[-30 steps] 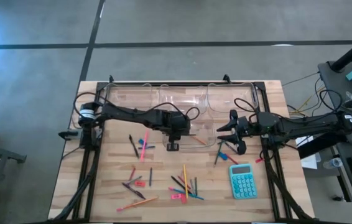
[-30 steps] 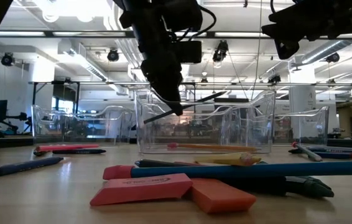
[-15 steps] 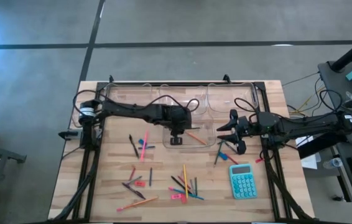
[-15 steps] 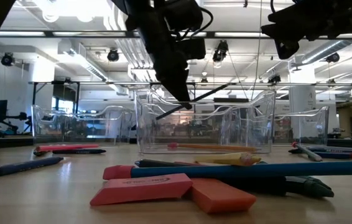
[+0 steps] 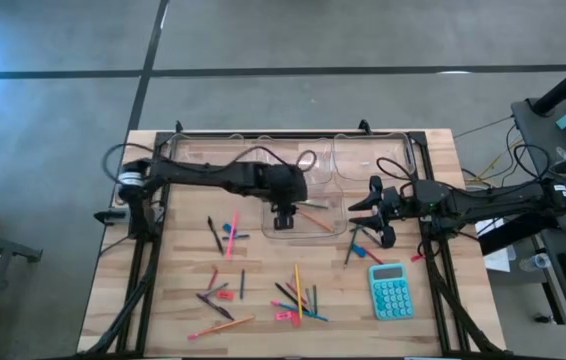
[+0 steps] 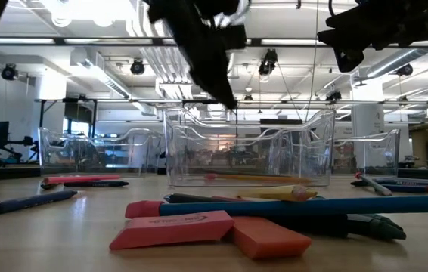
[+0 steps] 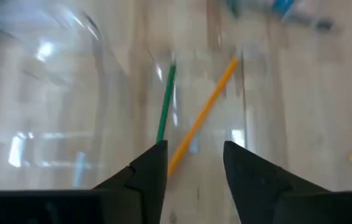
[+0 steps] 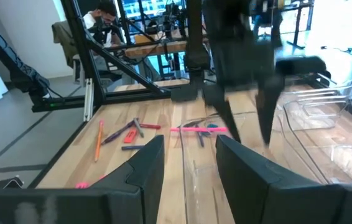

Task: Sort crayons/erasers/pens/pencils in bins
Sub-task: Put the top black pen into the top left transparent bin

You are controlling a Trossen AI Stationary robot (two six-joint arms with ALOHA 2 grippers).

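Left gripper [image 5: 284, 217] hangs over the front bin [image 5: 303, 212], its dark fingers parted with nothing between them — in the wrist view a green pencil [image 7: 165, 106] and an orange pencil [image 7: 204, 112] lie side by side at an angle on the bin's clear floor just beyond the fingertips. I hold the right gripper [image 5: 371, 213] waiting near the table's right side, above a few sticks; its fingers stand apart and empty. Three more clear bins [image 5: 293, 152] line the far edge of the table, and I cannot make out anything in them. Most of the work lies loose on the wood: pencils, dark pens and crayons in a scattered heap [image 5: 298, 294] toward the front, more sticks at left [image 5: 226, 235], with a teal calculator [image 5: 389, 290] beside them at right. From table height, two flat pink erasers [image 6: 172, 230] sit nearest the lens beside a long blue stick [image 6: 305, 205]. I judge these sticks light, stiff and prone to roll — smooth, thin barrels that will slip or pivot if pinched near one end, so I would take each at its middle, fingers across the shaft. The erasers look grippy and slightly soft; their flat sides should take a squeeze well, though they sit low against the table.
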